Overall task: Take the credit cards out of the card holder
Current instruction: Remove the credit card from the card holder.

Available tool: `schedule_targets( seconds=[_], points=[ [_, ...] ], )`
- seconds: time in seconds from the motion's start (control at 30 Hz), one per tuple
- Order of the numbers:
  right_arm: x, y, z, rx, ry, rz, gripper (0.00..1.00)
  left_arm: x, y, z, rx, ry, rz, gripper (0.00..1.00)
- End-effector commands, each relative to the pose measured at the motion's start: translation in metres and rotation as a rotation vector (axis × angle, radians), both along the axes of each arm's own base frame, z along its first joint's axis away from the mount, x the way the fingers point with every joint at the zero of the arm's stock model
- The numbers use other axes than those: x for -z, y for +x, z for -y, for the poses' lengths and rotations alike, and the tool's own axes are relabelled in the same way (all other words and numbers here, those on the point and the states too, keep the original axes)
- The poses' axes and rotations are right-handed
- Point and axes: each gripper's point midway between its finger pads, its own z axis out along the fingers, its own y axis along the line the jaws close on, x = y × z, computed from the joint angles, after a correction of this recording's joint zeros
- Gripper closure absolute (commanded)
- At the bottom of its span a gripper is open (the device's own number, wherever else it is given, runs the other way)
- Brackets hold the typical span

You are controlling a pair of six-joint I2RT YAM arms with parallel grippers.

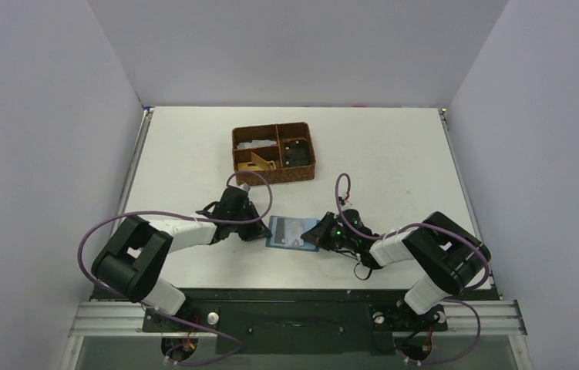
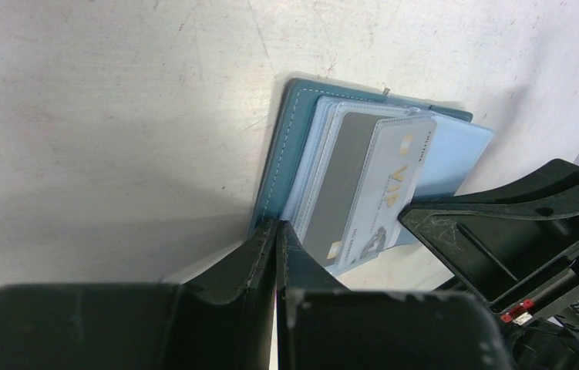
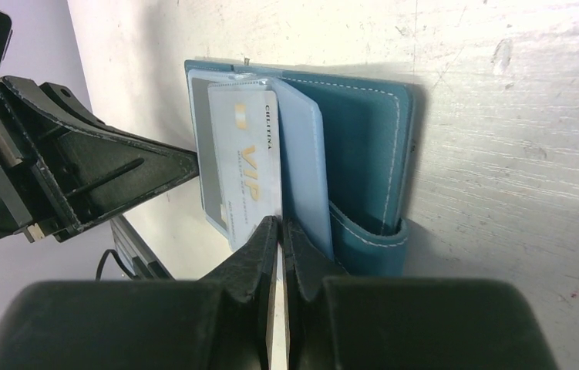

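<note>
We see the holder (image 3: 363,154) lying open on the tabletop (image 1: 394,154) between our hands. The right hand (image 3: 274,227) pinches the card (image 3: 246,166). The left hand (image 2: 274,227), shut, touches the holder's edge. A basket (image 1: 286,176) sits well behind.

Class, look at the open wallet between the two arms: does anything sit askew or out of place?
Yes. A silver VIP card lies slightly skewed and pokes out past the clear sleeves of the card holder. Its corner appears pinched in the right gripper. Nothing looks spilled or damaged.
</note>
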Motion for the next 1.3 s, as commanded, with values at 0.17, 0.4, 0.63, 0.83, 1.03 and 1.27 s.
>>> schedule_targets(
  seconds=[0.17,0.4,0.63,0.83,1.03,1.27],
  points=[
    [0.017,0.0,0.021,0.038,-0.101,0.0,1.0,0.043,-0.053,-0.062,-0.019,0.258,-0.167,1.0],
    [0.017,0.0,0.016,0.028,-0.109,0.001,1.0,0.04,-0.06,-0.064,-0.03,0.238,-0.163,1.0],
    [0.016,-0.001,0.023,0.042,-0.127,0.004,1.0,0.04,-0.06,-0.065,-0.034,0.239,-0.162,1.0],
    [0.011,-0.001,0.032,0.052,-0.141,0.016,1.0,0.038,-0.059,-0.063,-0.031,0.237,-0.16,1.0],
    [0.004,-0.002,0.041,0.057,-0.16,0.029,1.0,0.034,-0.056,-0.061,-0.028,0.23,-0.151,1.0],
    [-0.019,0.002,0.042,0.056,-0.148,0.069,1.0,0.02,-0.044,-0.053,-0.016,0.212,-0.119,1.0]
  ],
)
